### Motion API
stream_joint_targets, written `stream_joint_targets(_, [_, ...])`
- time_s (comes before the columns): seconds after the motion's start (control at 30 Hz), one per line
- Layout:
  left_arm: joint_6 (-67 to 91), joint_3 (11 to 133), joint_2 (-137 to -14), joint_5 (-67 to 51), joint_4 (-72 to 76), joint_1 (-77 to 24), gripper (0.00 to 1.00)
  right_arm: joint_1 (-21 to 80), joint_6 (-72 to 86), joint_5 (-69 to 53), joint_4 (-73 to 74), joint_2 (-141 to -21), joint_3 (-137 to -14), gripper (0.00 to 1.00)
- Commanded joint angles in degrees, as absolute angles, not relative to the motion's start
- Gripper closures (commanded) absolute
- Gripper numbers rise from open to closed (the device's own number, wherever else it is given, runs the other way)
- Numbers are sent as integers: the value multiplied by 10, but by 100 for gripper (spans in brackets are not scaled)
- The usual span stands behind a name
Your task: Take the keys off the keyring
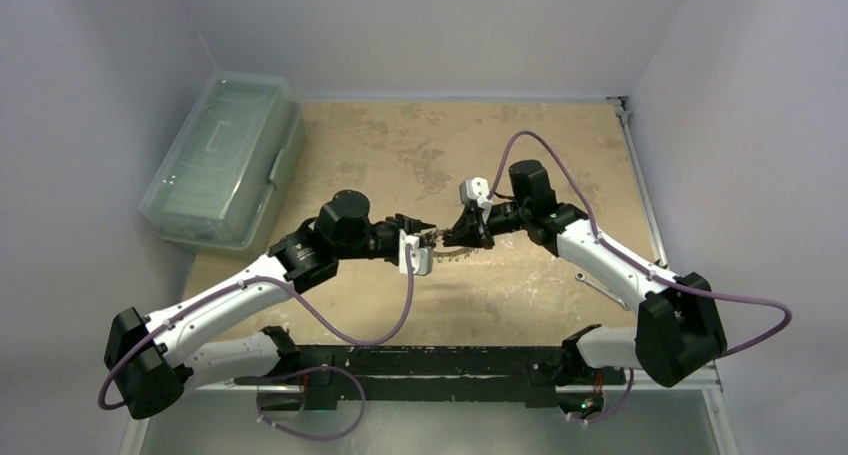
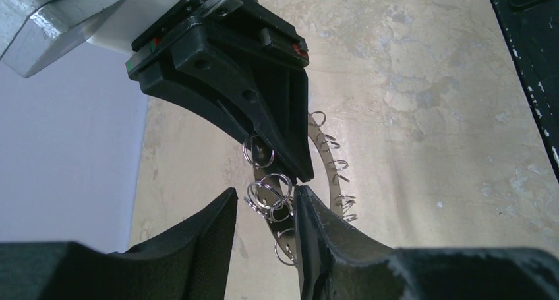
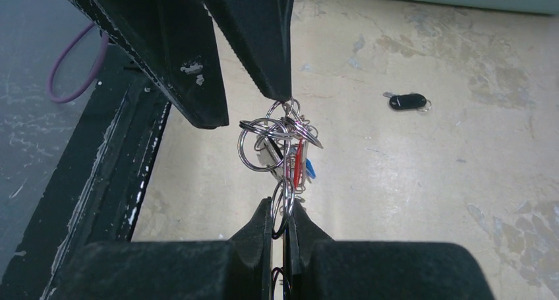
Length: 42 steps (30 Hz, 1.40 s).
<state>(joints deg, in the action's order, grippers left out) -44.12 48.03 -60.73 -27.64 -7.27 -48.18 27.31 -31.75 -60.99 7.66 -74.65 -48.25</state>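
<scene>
Near edge: both arm bases on the black mounting rail (image 1: 420, 360); purple cable (image 1: 370, 325) loops off the left arm.

Mid-table, lifted off the surface: the two grippers meet tip to tip, the keyring (image 2: 324, 156) between them.

Right gripper (image 3: 280, 206): jaws pressed together on the keyring, one thin loop of wire pinched between the pads. In the left wrist view its black tip sits on the ring's flat silvery arc, which curves away fringed with small split rings (image 2: 336, 165).

Left gripper (image 2: 265, 193): jaws partway apart, straddling a knot of small split rings. One fingertip (image 3: 280, 82) touches the top of the bunch; the other stands off to the side. No firm clamp visible.

Keys (image 3: 298, 160): bunched tight under the left fingertip, hanging between the grippers. Red, blue and white bits show among the silver; single keys cannot be told apart.

Beyond, on the mottled tan table (image 1: 380, 155):
- black fob (image 3: 407, 101) with a small ring at one end, lying loose, well apart from the bunch.
- silver spanner (image 1: 597, 287), flat on the table beside the right arm.

Far left: clear plastic lidded box (image 1: 225, 160) against the wall.
</scene>
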Motion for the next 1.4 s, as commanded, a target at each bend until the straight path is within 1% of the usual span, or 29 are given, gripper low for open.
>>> stream_joint_targets(0.0, [-447, 464, -599, -277, -10, -486, 66, 270, -301, -625, 44, -736, -480, 100])
stream_joint_targets(0.17, [-447, 455, -602, -270, 13, -490, 72, 271, -299, -628, 43, -738, -480, 100])
stream_joint_targets(0.23, [-447, 452, -602, -267, 21, -490, 72, 270, -299, -631, 43, -739, -479, 100])
stream_joint_targets(0.5, [-453, 443, -603, -258, 24, -490, 81, 270, -296, -638, 42, -740, -481, 100])
stream_joint_targets(0.67, [-450, 440, -603, -251, 20, -490, 82, 269, -292, -637, 38, -739, -479, 100])
stream_joint_targets(0.8, [-438, 437, -604, -244, 23, -490, 76, 266, -275, -635, 22, -737, -477, 100])
stream_joint_targets(0.9, [-425, 436, -605, -232, 31, -490, 77, 265, -269, -632, 17, -737, -476, 100])
stream_joint_targets(0.93, [-421, 437, -605, -230, 32, -490, 78, 265, -267, -630, 15, -737, -476, 100])
stream_joint_targets(1.0, [-416, 438, -606, -230, 33, -490, 84, 265, -267, -629, 14, -738, -476, 100])
stream_joint_targets(1.13, [-400, 446, -604, -229, 36, -490, 100, 265, -265, -605, 6, -738, -472, 100])
stream_joint_targets(1.3, [-381, 471, -611, -221, 5, -491, 100, 265, -254, -565, -15, -737, -470, 100])
stream_joint_targets(1.37, [-352, 491, -622, -201, -25, -493, 100, 265, -256, -544, -20, -735, -474, 100])
